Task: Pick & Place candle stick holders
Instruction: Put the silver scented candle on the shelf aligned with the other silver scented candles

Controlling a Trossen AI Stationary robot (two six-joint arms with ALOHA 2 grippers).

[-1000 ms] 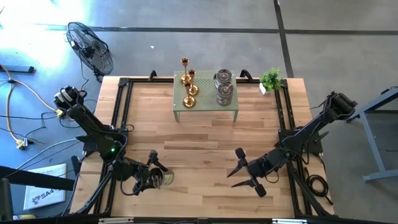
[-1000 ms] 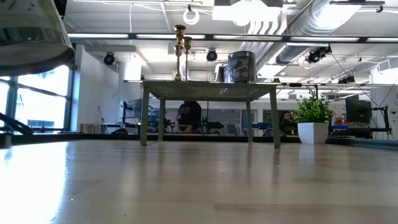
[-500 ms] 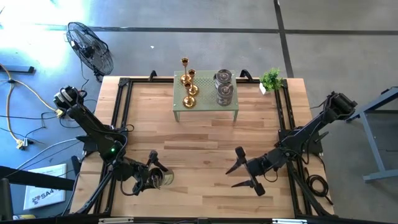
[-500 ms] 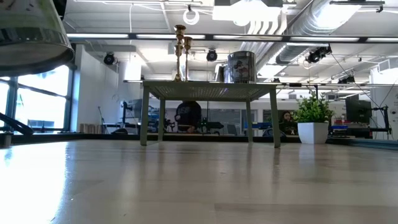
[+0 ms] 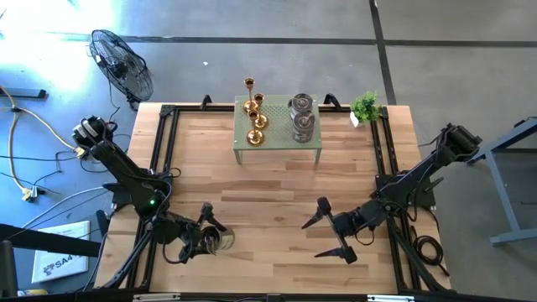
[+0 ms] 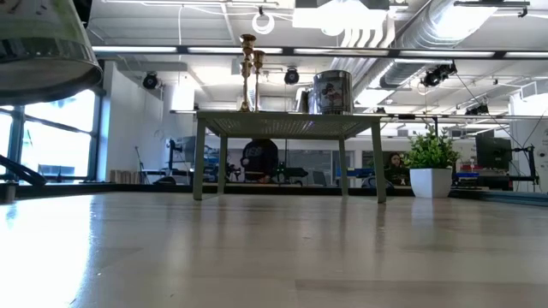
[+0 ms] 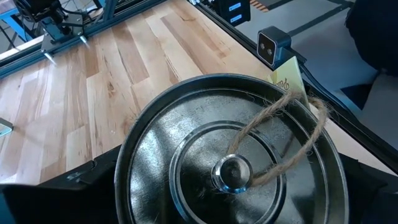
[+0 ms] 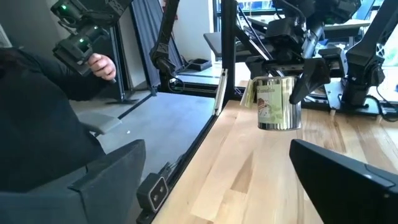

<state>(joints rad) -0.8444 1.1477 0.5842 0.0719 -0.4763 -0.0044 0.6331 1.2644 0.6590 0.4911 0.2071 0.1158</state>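
Observation:
A squat silver candle stick holder (image 5: 223,242) with a knobbed lid (image 7: 231,173) and a twine loop hangs over the table's near left part, with my left gripper (image 5: 210,239) shut on it. Its label side (image 8: 278,102) shows in the right wrist view. My right gripper (image 5: 325,236) stands open over the near right part, nothing between its fingers. Three gold candle stick holders (image 5: 254,113) and two more silver ones (image 5: 302,117) stand on a small green stand (image 5: 281,138) at the far edge. My left gripper pinches the silver holder's round wall (image 8: 293,93) between its two fingers (image 8: 308,79), one on either side near the top. The fingers come from the table's left, slanting slightly down. The holder is upright and lifted clear of the table (image 6: 43,43).
A small potted plant (image 5: 366,106) stands at the far right corner beside the stand. Black rails (image 5: 164,151) run along the table's left and right sides. A person (image 8: 37,106) shows beyond the table's near edge. Bare wood (image 5: 268,201) lies between the stand and the grippers.
My right gripper has opened: its fingers stand clearly farther apart than a second ago, and it stays where it was. My left gripper and the silver holder have kept still.

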